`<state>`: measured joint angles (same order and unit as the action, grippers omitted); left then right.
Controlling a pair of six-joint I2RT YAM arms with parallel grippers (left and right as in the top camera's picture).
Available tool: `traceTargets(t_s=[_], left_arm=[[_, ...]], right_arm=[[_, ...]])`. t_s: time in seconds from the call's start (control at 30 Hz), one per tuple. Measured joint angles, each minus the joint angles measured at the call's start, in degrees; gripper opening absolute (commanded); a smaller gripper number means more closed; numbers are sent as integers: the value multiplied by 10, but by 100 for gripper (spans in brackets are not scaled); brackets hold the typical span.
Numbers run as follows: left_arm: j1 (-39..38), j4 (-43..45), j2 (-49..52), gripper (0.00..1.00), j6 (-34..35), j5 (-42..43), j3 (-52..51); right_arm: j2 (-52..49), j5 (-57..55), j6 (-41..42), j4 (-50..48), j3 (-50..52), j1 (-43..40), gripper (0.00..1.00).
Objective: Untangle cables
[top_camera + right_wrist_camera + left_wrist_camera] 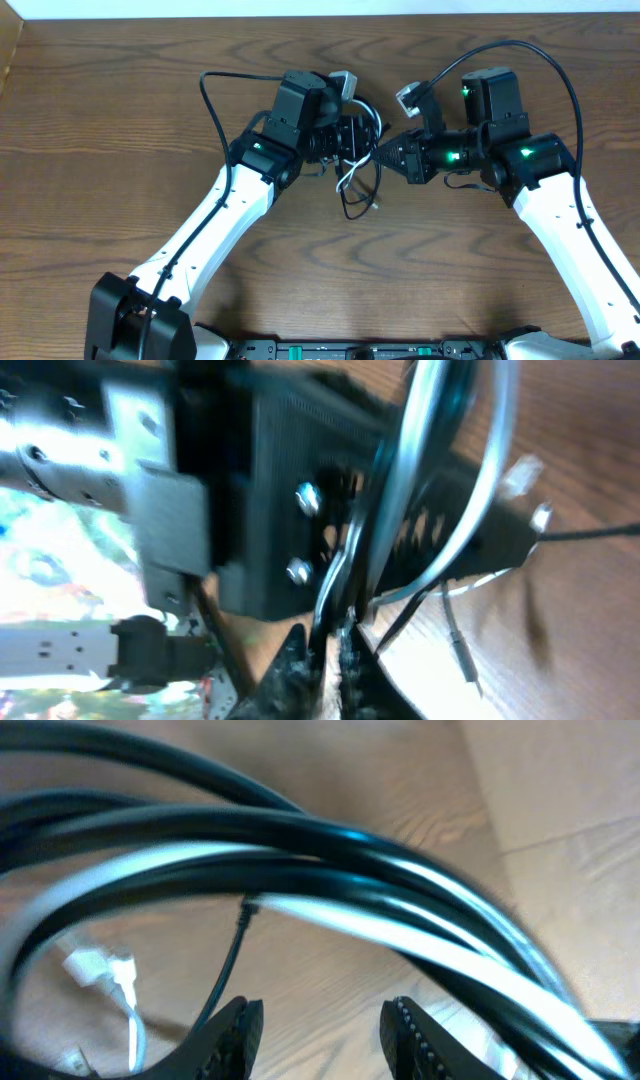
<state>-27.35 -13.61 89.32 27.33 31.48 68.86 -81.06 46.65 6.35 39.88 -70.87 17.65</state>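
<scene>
Judging by how they drape, we take the cables (356, 185) to be light, limp and rather slick: thin cords that bend wherever they are lifted and have no shape of their own. They hang in a small knot above the middle of the table (120, 120), between the two arms, with the white cord (345, 181) looped through the black cord (352, 208).

The left gripper (320, 1025) stands partly open. In its wrist view we see bare wood between the fingertips and nothing pinched there. Black and white strands sweep across very near the lens, blurred, so they seem to lie over the gripper's body and not in its jaws. A white plug (97, 966) shows against the wood beyond.

The right gripper (330, 660) is all but closed, and strands run straight down into the narrow slot between its fingers. We read that as a pinch on the cables, though we cannot tell which cord or how many strands.

For a hold, we would choose a plain run of cord just behind a plug, not the plug itself, which looks small and easy to strain. Since the cords slide, a firm pinch is needed, yet a hard pull could tighten the knot, so we would draw the loops apart slowly.
</scene>
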Motion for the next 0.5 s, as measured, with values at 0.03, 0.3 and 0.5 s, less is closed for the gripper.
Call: traceTargets(t_s=[0.03,0.3,0.5], left_arm=[[-1,11,0,43,10,-1,0],[2,23,0,66,37,18,0],[10,16,1,66,28,58,0]], right_arm=[[0,-7,9,2,0,0,40],[0,-94,61,16,2,0,80],[0,-158,80,16,2,-1,81]])
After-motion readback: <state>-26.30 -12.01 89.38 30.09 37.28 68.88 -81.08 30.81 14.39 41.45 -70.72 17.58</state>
